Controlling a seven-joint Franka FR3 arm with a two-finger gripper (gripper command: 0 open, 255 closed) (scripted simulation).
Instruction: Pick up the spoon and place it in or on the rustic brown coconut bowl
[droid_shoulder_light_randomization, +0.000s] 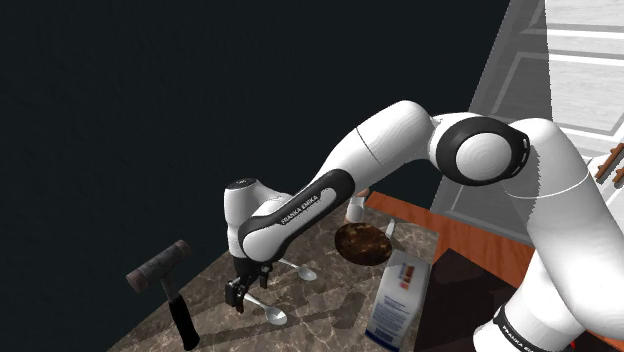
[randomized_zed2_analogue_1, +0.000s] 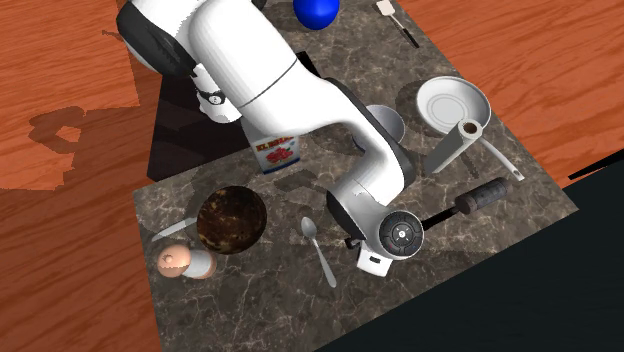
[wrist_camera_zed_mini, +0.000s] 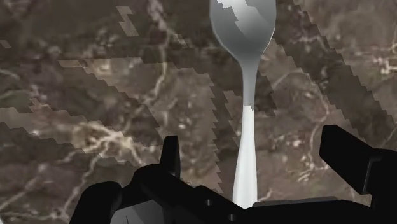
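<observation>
— Where is the hand?
— The all-black two-finger hand (droid_shoulder_light_randomization: 238, 293) hangs low over the dark brown, pale-veined marble desk (droid_shoulder_light_randomization: 330, 312), pointing down at it.

— And its fingers?
— Apart. In the wrist view the slim silver metal spoon (wrist_camera_zed_mini: 249, 102) lies flat on the desk between them. Its handle runs in toward the palm and its bowl end points away. Neither of the fingers (wrist_camera_zed_mini: 168, 153) touches it (so nothing is held).

— Where is the bowl it belongs in?
— The round, mottled dark brown coconut bowl (randomized_zed2_analogue_1: 231, 218) stands on the desk well apart from the hand, toward the second exterior view's left. In the shoulder view it sits up and to the right of the hand.

— Anything between them?
— A second silver spoon (randomized_zed2_analogue_1: 318, 247) lies flat on the desk, between the coconut bowl and the hand.

— What else is there?
— A black-headed hammer (droid_shoulder_light_randomization: 160, 266) rests to the shoulder view's left of the hand. A white carton with a printed label (droid_shoulder_light_randomization: 400, 300) stands near the coconut bowl, and a small peach-and-white shaker (randomized_zed2_analogue_1: 185, 262) stands just beside it. Beyond the desk's far edge is a black area (droid_shoulder_light_randomization: 120, 120).
</observation>
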